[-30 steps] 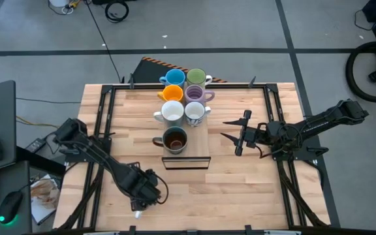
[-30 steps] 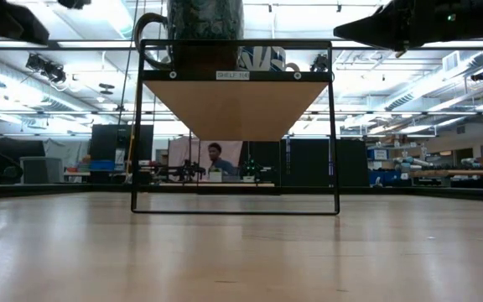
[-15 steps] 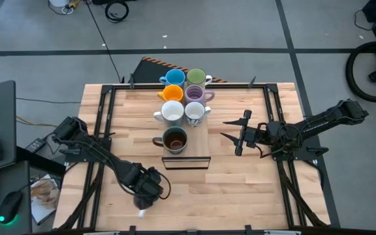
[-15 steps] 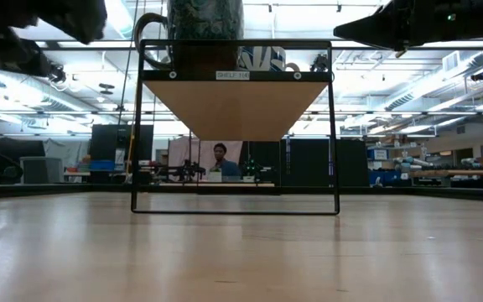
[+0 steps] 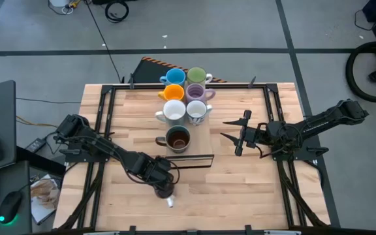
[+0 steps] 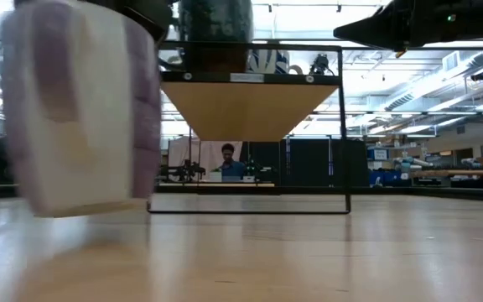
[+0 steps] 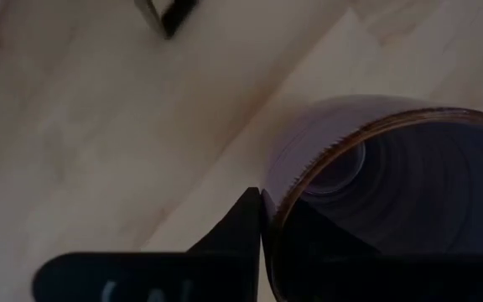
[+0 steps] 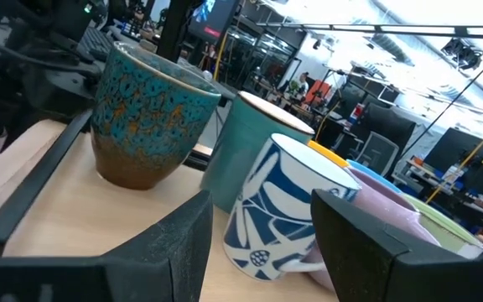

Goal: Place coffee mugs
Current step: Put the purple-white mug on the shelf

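My left gripper (image 5: pixel 164 193) is near the table's front, left of centre, shut on a lilac-and-white coffee mug (image 6: pixel 78 109) whose opening faces the wrist camera (image 7: pixel 376 184). A small wooden shelf (image 5: pixel 204 140) on a black wire frame stands at the table's centre. It carries several mugs: blue (image 5: pixel 175 77), green (image 5: pixel 196 76), orange (image 5: pixel 172 93), lilac (image 5: pixel 196 93), white (image 5: pixel 173 111), blue-patterned (image 8: pixel 283 210) and a dark one (image 5: pixel 177 138). My right gripper (image 5: pixel 226 129) hangs open to the right of the shelf, its fingers pointing at the mugs. My left gripper pinches the mug's wall at the rim (image 7: pixel 279 201), one finger inside the mug and one outside. The fingers come from above. In the low view the mug hangs below them, a little tilted, with its base seemingly clear of the table.
Black rails (image 5: pixel 100 117) run along the table's left and right sides (image 5: pixel 273 104). Bare wood (image 5: pixel 240 189) lies between the shelf and the front edge. A person (image 6: pixel 229 159) sits in the room far behind the table.
My left gripper has gone toward the table's right edge along the front, and the lilac-and-white mug has travelled with it into the low view. The shelf with its mugs has shifted a little toward the right.
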You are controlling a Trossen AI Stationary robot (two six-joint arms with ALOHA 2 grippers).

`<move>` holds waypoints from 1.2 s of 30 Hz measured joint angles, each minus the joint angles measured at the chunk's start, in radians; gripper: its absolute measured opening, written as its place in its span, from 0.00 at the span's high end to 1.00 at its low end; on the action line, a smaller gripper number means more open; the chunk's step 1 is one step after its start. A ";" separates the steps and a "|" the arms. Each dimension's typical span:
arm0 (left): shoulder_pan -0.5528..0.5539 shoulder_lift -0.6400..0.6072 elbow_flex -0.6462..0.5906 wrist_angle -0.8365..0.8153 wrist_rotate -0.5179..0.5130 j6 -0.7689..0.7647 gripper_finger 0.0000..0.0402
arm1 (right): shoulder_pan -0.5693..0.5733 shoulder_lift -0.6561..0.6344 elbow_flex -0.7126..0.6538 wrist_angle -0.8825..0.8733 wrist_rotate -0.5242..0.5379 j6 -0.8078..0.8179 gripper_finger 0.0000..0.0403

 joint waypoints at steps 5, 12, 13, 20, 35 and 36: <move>0.000 0.001 0.000 0.043 -0.070 0.006 0.91 | 0.000 0.000 0.000 -0.005 0.000 0.000 0.48; 0.001 0.001 0.001 0.094 -0.090 0.010 0.82 | 0.000 0.000 0.000 -0.004 0.000 0.000 0.48; 0.001 0.001 0.001 0.094 -0.089 0.009 0.82 | 0.000 0.000 0.000 -0.004 0.000 0.000 0.48; -0.002 0.001 0.001 0.095 -0.090 0.021 0.81 | 0.000 0.000 0.000 -0.004 0.000 0.000 0.48; -0.003 0.001 0.003 0.104 -0.052 0.088 0.53 | 0.000 0.000 0.000 -0.004 0.000 0.000 0.48; -0.001 0.001 0.006 0.090 -0.033 0.099 0.53 | 0.000 0.000 0.000 -0.004 0.000 0.001 0.48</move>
